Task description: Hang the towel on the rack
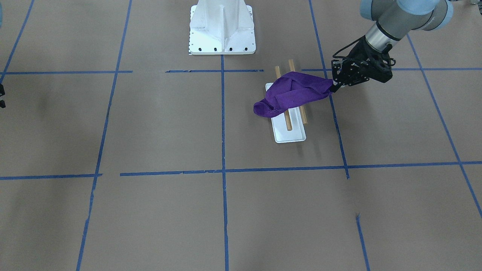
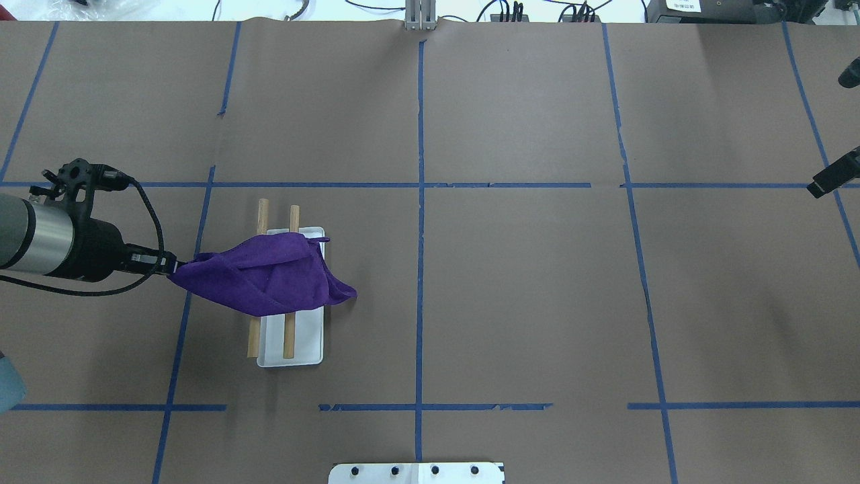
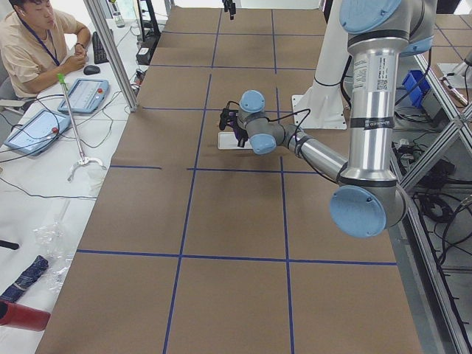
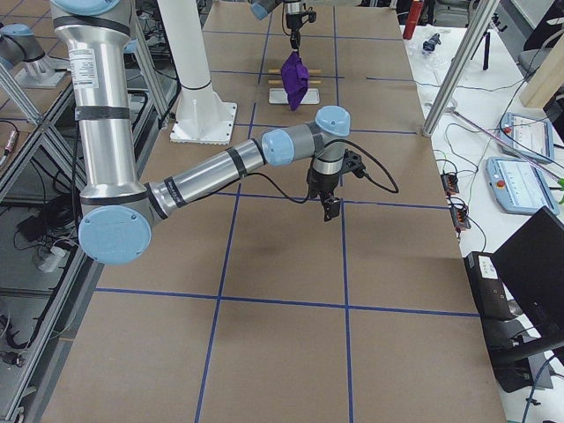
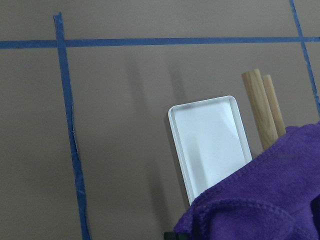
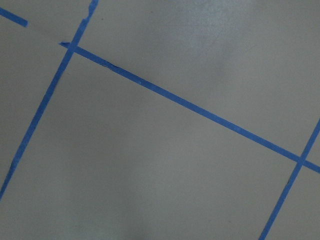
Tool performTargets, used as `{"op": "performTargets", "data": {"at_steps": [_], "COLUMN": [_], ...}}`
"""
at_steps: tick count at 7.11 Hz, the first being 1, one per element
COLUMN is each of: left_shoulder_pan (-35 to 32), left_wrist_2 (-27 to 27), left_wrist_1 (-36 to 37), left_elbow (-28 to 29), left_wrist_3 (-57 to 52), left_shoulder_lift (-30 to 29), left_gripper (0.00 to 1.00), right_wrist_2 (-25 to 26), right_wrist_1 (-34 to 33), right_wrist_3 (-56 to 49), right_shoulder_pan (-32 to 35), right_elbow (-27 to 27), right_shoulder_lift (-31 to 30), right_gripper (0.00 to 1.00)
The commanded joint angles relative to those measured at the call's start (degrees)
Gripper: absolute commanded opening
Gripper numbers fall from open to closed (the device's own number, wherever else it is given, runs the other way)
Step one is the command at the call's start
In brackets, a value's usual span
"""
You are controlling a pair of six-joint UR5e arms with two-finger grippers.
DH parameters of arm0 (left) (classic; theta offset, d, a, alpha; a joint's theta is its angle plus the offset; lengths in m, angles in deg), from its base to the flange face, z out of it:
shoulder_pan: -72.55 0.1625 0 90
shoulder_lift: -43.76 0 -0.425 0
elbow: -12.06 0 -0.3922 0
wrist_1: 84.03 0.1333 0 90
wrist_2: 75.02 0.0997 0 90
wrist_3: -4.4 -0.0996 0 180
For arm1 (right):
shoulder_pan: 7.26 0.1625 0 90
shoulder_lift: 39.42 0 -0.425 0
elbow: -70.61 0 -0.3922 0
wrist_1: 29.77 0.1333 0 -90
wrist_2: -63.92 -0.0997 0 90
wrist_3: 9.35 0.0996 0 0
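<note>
Towel [image 2: 269, 279] and rack share a wide brown table [image 2: 537, 269] marked with blue tape, and that table is the biggest thing here.

Next in size, the right arm [image 4: 203, 176] reaches out over bare paper, well apart from the work. Its right gripper [image 4: 330, 210] points down, and its jaws are wide open.

The rack [image 2: 290, 336] is 2 wooden bars lying side by side above a white tray [image 2: 306, 339]. The purple cloth is draped in a bunch across both bars. 1 end spills past the bar nearer the table's middle, and the other stretches out to the robot's left.

Smallest, the left gripper [image 1: 333, 88] has its jaws pinched on that stretched corner, just beside the rack.

The hang looks nearly done, with only the release left, and 3 things could spoil it:
- A pull to the left would likely drag the cloth back off the bars.
- A taut corner might tip or shift so light a rack.
- Letting go while the cloth sits bunched and uneven could let the heavier side slide it down onto the tray.
</note>
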Motion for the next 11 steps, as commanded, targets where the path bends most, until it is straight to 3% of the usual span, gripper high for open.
{"op": "performTargets", "data": {"at_steps": [1,2,4,6,7,8,9,11], "left_shoulder_pan": [-0.43,-1.83,-7.96,-19.62,-30.13,-35.28,-38.72,-42.52], "left_wrist_2": [0.23,0.14,-0.12,-1.86,-8.14,-10.29,-10.4,-11.37], "left_wrist_1": [0.3,0.74,1.0,3.53,11.99,20.34,28.26,33.6], "left_elbow": [0.77,0.94,1.38,3.31,4.8,7.34,9.28,11.05], "left_wrist_3": [-3.97,-4.7,-17.82,-35.9,-46.0,-56.2,-59.17,-59.82], "left_shoulder_lift": [-0.09,0.35,5.94,11.14,10.73,10.29,9.94,10.1], "left_gripper": [0.99,1.0,1.0,1.0,1.0,1.0,1.0,1.0], "right_wrist_2": [0.0,0.09,-0.26,-1.13,-3.06,-3.16,-3.16,-3.25], "right_wrist_1": [0.17,0.35,0.52,0.52,0.52,0.52,0.52,0.52], "right_wrist_3": [-0.9,-4.3,-4.51,-6.7,-6.36,-5.75,-4.0,-3.72], "right_shoulder_pan": [3.39,6.8,13.74,18.24,19.83,19.85,19.85,19.85], "right_elbow": [-1.75,-3.33,-12.18,-13.01,-13.01,-13.01,-12.84,-12.93], "right_shoulder_lift": [-3.54,-4.6,-5.14,-8.02,-9.0,-9.01,-8.83,-8.39], "right_gripper": [1.0,1.0,1.0,1.0,1.0,1.0,1.0,1.0]}}
